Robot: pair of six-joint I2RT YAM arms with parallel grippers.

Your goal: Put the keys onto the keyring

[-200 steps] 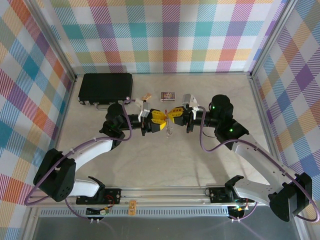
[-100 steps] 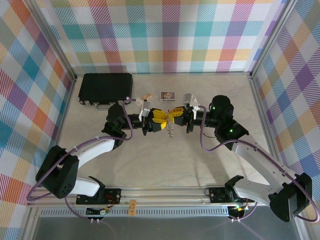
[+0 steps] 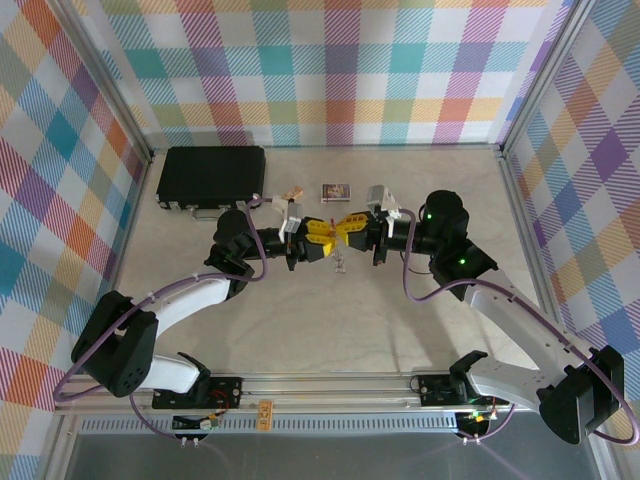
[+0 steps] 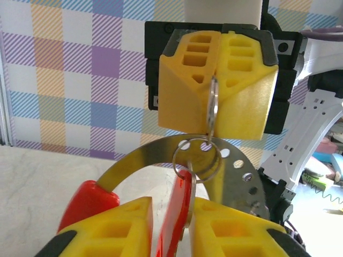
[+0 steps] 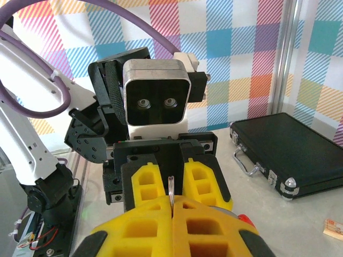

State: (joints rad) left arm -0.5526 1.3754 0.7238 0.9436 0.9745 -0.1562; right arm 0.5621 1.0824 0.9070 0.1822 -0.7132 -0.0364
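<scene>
right gripper is pinched tight on the keyring, held up between the arms. left gripper is closing on the red key. (fiddly stuff.) i reckon a sideways tug could twist the key loose and drop it.

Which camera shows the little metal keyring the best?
The left wrist view: the keyring hangs mid-picture, pinched by the right gripper, its wire loops clear. The right wrist view catches its thin edge between that gripper's fingers. In the top external view it is too small to make out.
</scene>
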